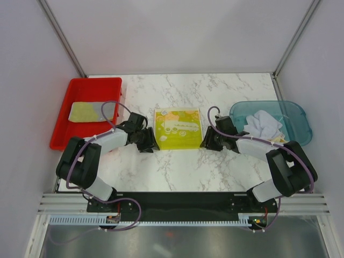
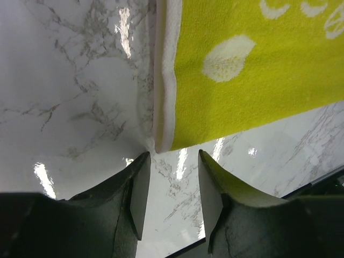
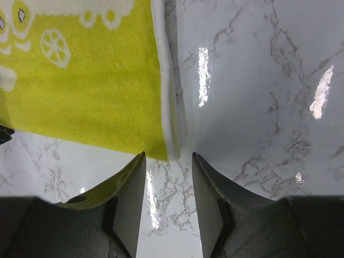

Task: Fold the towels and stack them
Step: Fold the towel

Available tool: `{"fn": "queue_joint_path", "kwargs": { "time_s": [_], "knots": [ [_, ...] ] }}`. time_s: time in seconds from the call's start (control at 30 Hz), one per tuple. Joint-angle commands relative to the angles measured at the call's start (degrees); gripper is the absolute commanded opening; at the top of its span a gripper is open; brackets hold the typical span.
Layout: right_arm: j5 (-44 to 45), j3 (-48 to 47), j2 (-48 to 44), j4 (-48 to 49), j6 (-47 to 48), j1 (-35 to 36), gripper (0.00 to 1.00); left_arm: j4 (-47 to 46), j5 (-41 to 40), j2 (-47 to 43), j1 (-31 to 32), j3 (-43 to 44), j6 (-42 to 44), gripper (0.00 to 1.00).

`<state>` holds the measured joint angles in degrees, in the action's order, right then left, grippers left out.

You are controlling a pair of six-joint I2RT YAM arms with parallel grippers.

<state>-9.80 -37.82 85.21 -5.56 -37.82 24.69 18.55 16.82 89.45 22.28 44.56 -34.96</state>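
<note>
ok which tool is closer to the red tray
Left. The left tool sits at the yellow towel's near-left corner, right of the tray; the right tool is at the towel's near-right corner.

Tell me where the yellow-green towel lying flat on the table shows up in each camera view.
Top external: the yellow-green towel sits flat at mid-table.
Left wrist: the towel fills the upper right, its white-hemmed corner reaching down to centre.
Right wrist: the towel fills the upper left, white hem on its right edge.
Shared landmark: the white marble tabletop around it.
</note>
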Motion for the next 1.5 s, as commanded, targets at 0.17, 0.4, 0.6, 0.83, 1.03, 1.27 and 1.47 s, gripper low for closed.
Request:
{"fn": "queue_joint_path", "kwargs": {
  "time_s": [0.17, 0.4, 0.6, 0.83, 1.03, 1.27, 1.47],
  "knots": [
    [4.3, 1.9, -0.4, 2.6, -3.7, 0.4, 0.42, -3.5, -0.1, 2.3, -1.2, -1.6, -3.0, 0.44],
    [4.3, 3.1, 0.0, 3.7, -4.3, 0.5, 0.36, -4.8, -0.5, 1.8, -2.4, -3.5, -4.0, 0.45],
    [3.1, 3.5, 1.3, 5.0, -4.4, 0.6, 0.33, -5.5, -0.4, 2.7, -2.8, -3.8, -4.2, 0.45],
    [3.7, 5.0, 1.6, 5.1, -4.1, 0.8, 0.17, -5.6, -0.1, 3.0, -3.4, -4.6, -4.0, 0.30],
    [3.7, 6.1, 0.3, 5.1, -3.7, 1.2, 0.00, -5.0, -0.3, 1.6, -3.5, -5.2, -3.7, 0.11],
    [4.0, 6.6, -2.8, 5.1, -3.1, 1.4, 0.00, -3.0, -0.6, -1.6, -3.5, -4.9, -3.0, 0.02],
    [4.7, 6.2, -5.1, 3.3, -2.4, 1.5, 0.00, -1.9, 0.2, -5.0, -3.5, -4.6, -3.0, 0.02]
  ]
}}
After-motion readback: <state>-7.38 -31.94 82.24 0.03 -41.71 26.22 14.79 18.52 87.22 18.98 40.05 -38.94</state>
